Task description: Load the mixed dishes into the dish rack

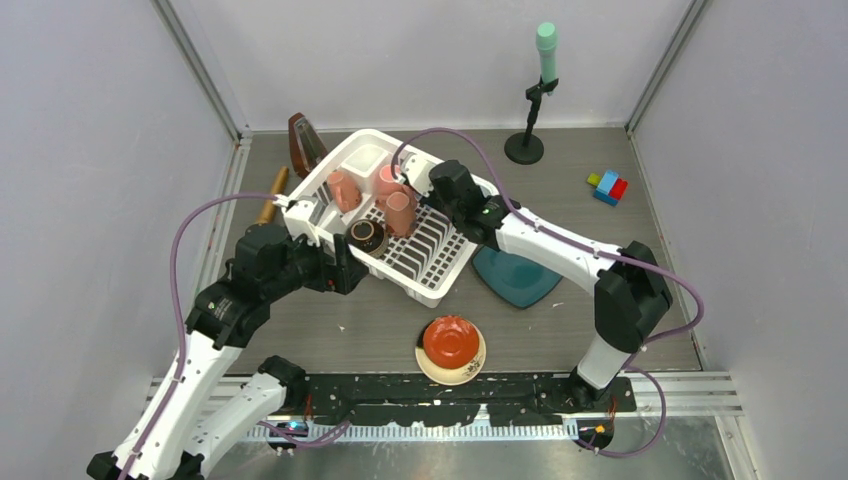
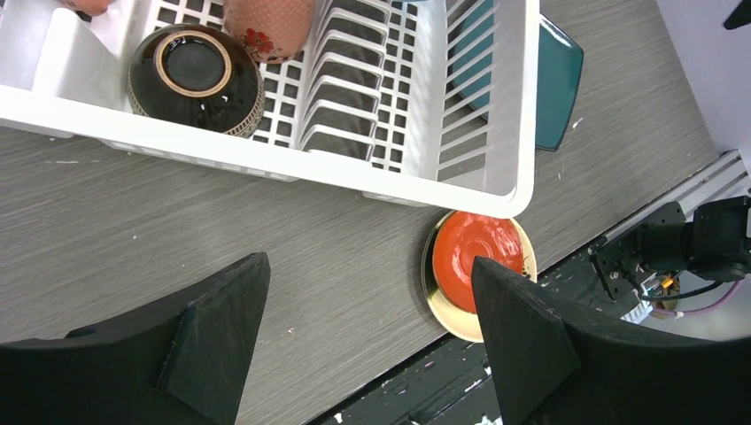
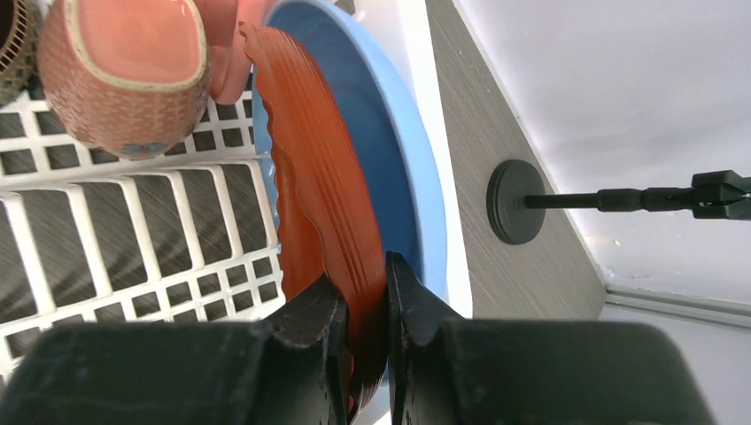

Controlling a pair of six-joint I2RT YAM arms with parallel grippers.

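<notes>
The white dish rack (image 1: pixel 441 272) holds three pink mugs (image 1: pixel 343 190) and an upturned brown bowl (image 1: pixel 367 236). My right gripper (image 3: pixel 365 301) is shut on the rim of an orange-red ribbed dish (image 3: pixel 319 195), held on edge inside the rack, right against a light blue plate (image 3: pixel 394 150) and next to a pink mug (image 3: pixel 124 62). My left gripper (image 2: pixel 372 301) hangs open and holds nothing, over bare table just in front of the rack (image 2: pixel 354 177). A red saucer (image 2: pixel 474 257) lies on a cream saucer (image 2: pixel 452 314) near the front edge. The dark teal plate (image 1: pixel 515 277) lies right of the rack.
A brown metronome (image 1: pixel 303 140) and a wooden stick (image 1: pixel 272 193) sit behind and left of the rack. A black stand with a green top (image 1: pixel 535 100) is at the back. Coloured toy blocks (image 1: pixel 608 186) lie at the far right.
</notes>
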